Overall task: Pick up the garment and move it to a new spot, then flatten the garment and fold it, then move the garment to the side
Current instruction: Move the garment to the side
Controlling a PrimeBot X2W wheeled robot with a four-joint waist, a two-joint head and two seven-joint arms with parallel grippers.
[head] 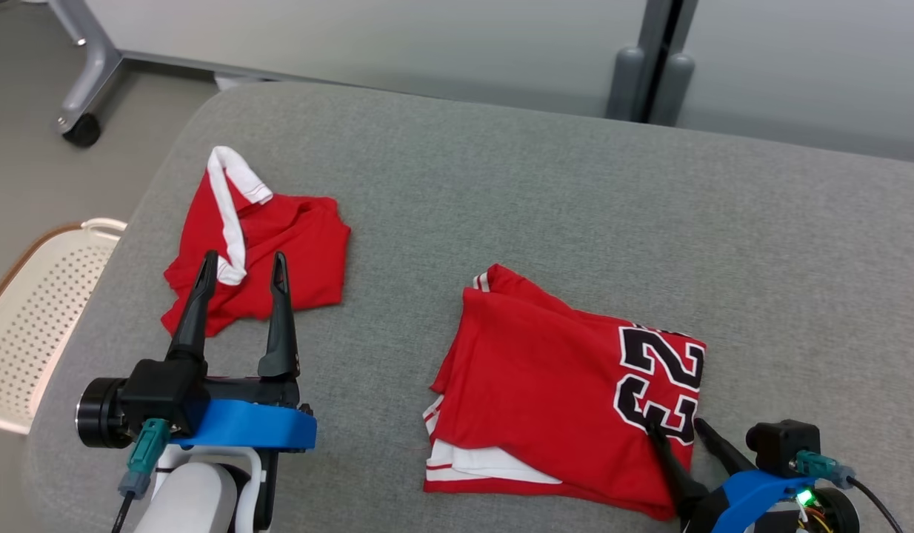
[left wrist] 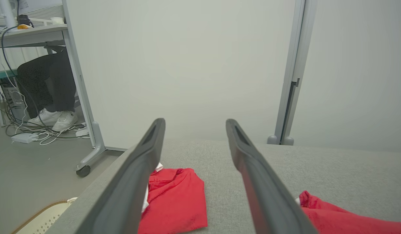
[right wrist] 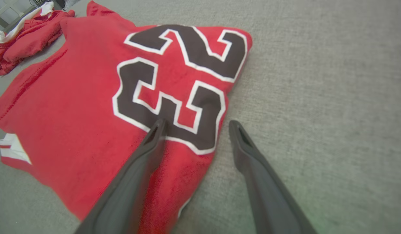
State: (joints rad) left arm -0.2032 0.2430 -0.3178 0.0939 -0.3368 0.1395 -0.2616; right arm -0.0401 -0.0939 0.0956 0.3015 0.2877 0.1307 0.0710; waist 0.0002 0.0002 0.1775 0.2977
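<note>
The right claw (head: 675, 425), wide open and empty, straddles the near right corner of the folded jersey (head: 538, 370) at the lower right of the head view; I'd pinch all layers there before dragging it sideways across the desk (head: 501, 185), the left claw (head: 244, 257) likewise open and empty.

Overhead head view; low wrist views; common jersey (head: 546, 370)

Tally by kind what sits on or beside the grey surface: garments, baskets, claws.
Red garments: 2 (folded jersey, crumpled garment)
Baskets: 1 (white basket)
Claws: 2 (left claw, right claw, both open)
Total: 5
</note>
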